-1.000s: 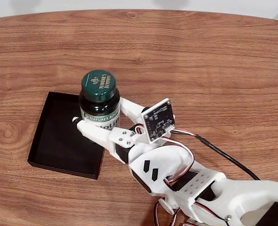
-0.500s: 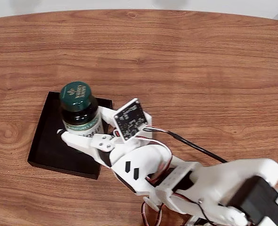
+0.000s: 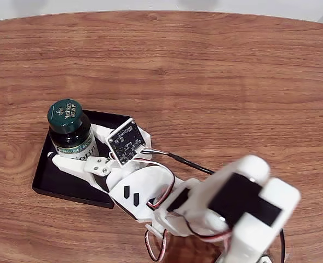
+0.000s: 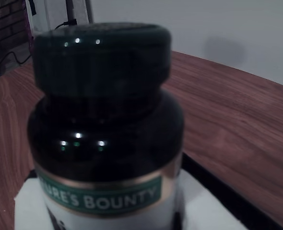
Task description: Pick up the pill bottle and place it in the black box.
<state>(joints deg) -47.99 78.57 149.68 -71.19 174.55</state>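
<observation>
Now over the box (image 3: 57, 181), the gripper (image 3: 76, 152) clamps the upright bottle (image 3: 71, 131) in the fixed view; from the wrist view, the bottle (image 4: 103, 129) looms just ahead. Next, seemingly: lower, then release.

A wooden table (image 3: 216, 71) with a warm reddish-brown grain fills nearly the whole fixed view, its boards running left to right, with a round knot near the left edge. The far edge of the table curves gently, and beyond it lies a narrow strip of pale wall (image 3: 68, 6) carrying soft grey shadows. In the wrist view the same tabletop (image 4: 237, 115) stretches away to the right under a plain, light grey-white wall (image 4: 218, 28) marked by a faint, blurred shadow. At the far left of that view stands a patch of brick wall (image 4: 2, 21) beside a pale upright panel, with a dark cable hanging near it. The light is even and diffuse.
</observation>
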